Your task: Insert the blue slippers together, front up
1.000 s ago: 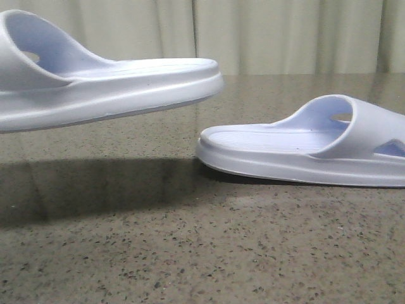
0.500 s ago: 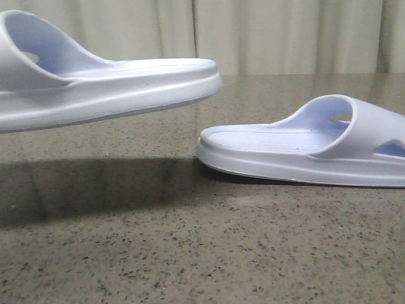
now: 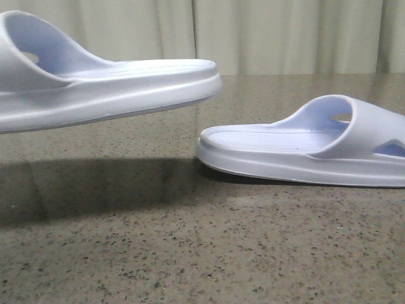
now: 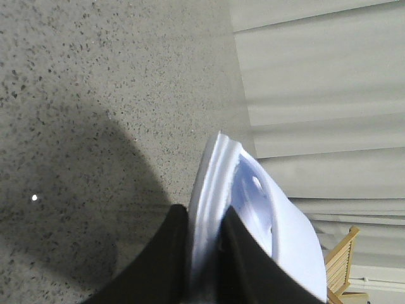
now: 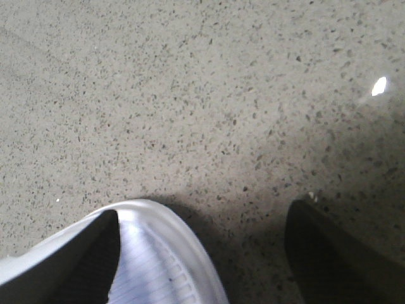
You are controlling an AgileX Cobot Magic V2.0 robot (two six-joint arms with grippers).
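Slipper (image 3: 107, 85) pinched at its sole edge between the closed left jaws (image 4: 204, 253) hangs above the table (image 3: 190, 253), up-left of its resting mate (image 3: 304, 155), which the right jaws (image 5: 202, 253) straddle wide open; we judge that thin grip may slip.

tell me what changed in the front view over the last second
Almost nothing. The lifted slipper, clamped by the left gripper, may have shifted a hair to the left. The other slipper stays flat on the table, untouched.
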